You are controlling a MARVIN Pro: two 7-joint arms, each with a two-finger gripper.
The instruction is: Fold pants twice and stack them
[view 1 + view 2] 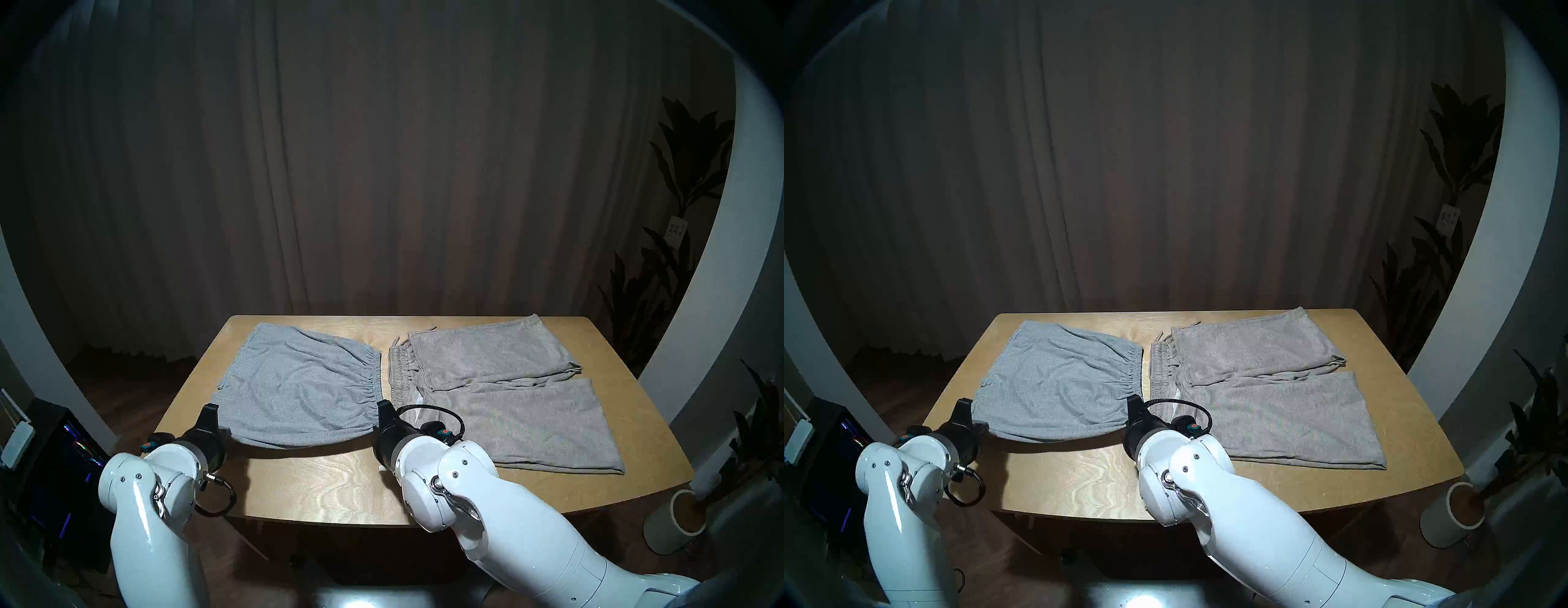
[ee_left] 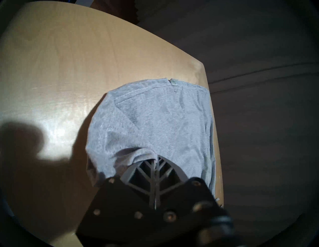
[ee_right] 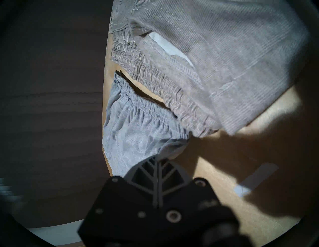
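Left claw (image 1: pixel 211 415): fingers pressed together on the near hem corner of the light grey pants (image 1: pixel 297 390); in the left wrist view a fold of grey knit is bunched right at the fingertips (image 2: pixel 156 159).
Right claw (image 1: pixel 385 408): likewise clamped, on the near waistband corner of the same pair; the right wrist view shows cloth gathered into the closed tips.
Light grey pants: on the left half of the table (image 1: pixel 322 484), waistband toward the middle. The near edge hangs lifted between the two claws with a dark shadow under it; the far part lies flat on the wood.
Beige pants (image 1: pixel 509 395): the larger pair, on the right half of the table, waistband just beside the grey one with a narrow strip of wood between. The upper leg looks partly doubled over; the lower leg lies spread toward the right. Neither claw touches it.
Surroundings: brown curtain (image 1: pixel 382 170) behind the table, a plant (image 1: pixel 687 178) at far right.
Step in hand: by my reading, the first fold of the grey pair, near edge raised to go over the far edge.
Next move calls for: carrying both corners away from the robot at an even height, keeping the edge taut, and laying it square on the far edge before letting go. Uneven travel would likely skew the fold.
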